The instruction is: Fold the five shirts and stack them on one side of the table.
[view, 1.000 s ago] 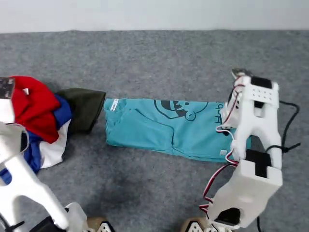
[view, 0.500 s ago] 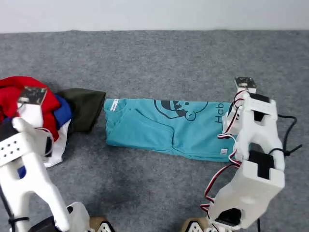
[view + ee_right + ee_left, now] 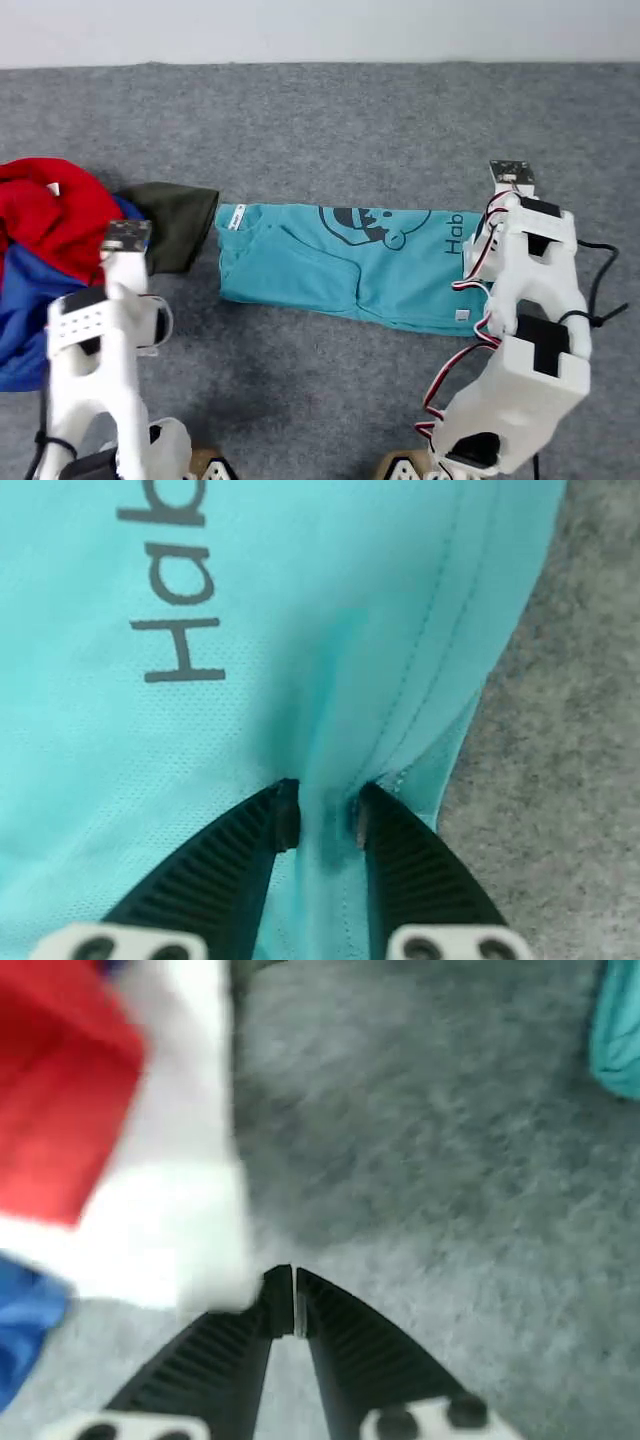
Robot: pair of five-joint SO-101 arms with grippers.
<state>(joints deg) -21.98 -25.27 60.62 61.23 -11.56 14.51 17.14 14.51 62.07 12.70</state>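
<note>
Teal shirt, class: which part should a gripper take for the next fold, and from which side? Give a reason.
Probably its hem end, farthest from the collar tag, coming from above. The teal shirt lies flat as a long strip, so a ridge pinched up there, as in the right gripper, could carry over towards the collar.

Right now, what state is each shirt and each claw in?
teal shirt: folded to a long strip, lying flat.
red shirt: crumpled, atop the heap.
blue shirt: crumpled, in the heap.
dark green shirt: crumpled, at the heap's edge.
left claw: shut, beside white cloth.
right claw: shut on teal shirt.
</note>
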